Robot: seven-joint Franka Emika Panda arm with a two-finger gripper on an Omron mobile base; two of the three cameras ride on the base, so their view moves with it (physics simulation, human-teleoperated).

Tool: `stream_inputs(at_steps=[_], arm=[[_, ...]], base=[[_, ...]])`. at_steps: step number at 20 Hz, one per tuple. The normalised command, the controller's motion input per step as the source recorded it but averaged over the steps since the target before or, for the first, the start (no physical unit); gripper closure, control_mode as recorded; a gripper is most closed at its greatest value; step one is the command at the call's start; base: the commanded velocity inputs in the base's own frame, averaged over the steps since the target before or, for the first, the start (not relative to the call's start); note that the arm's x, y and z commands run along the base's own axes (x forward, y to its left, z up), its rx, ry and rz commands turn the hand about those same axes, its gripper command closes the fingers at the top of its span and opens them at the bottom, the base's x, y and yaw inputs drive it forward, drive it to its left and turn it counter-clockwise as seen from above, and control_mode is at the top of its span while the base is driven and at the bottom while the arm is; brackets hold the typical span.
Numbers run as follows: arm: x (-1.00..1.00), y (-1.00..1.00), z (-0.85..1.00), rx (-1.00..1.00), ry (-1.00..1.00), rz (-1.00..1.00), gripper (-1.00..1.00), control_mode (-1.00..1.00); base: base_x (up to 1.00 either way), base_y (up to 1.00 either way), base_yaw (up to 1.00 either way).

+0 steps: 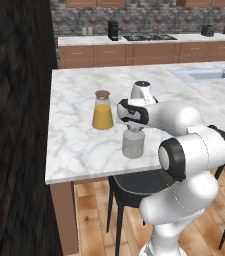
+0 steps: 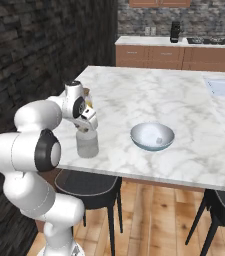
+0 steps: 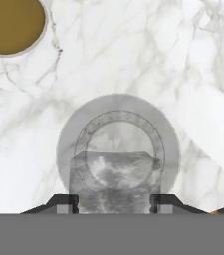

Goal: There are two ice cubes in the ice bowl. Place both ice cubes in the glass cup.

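Table: a white marble-topped table (image 1: 79,145) with a wooden leg carries everything.
Glass cup: the short, translucent grey-clear cylindrical glass cup (image 1: 133,144) stands upright near the table's near edge, directly beneath my hand.
My gripper (image 3: 113,201): it hangs just above the cup's mouth, pointing straight down.
Jaws: partly apart, closed on a cloudy grey ice cube (image 3: 114,182) held between the two dark tips, over the cup's opening.
Second ice cube: a small pale ice cube (image 2: 158,141) lies inside the bowl.
Ice bowl: a shallow, pale blue-grey round bowl (image 2: 152,136) sits on the table to the right of the cup, well apart from it.
Carafe: a cork-topped glass carafe of orange juice (image 1: 102,110) stands upright to the left of the cup and farther back, near it but not touching.
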Motion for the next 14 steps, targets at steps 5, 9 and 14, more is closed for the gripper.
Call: stream_inputs(at_steps=[5, 9, 14], arm=[[0.00, 0.00, -0.27, 0.00, 0.00, 0.00, 1.00, -1.00], [0.02, 0.00, -0.16, 0.00, 0.00, 0.00, 1.00, -1.00], [0.16, 0.00, -0.04, 0.00, 0.00, 0.00, 1.00, -1.00]], base=[[0.00, 0.00, 0.00], [0.00, 0.00, 0.00], [0.00, 0.00, 0.00]])
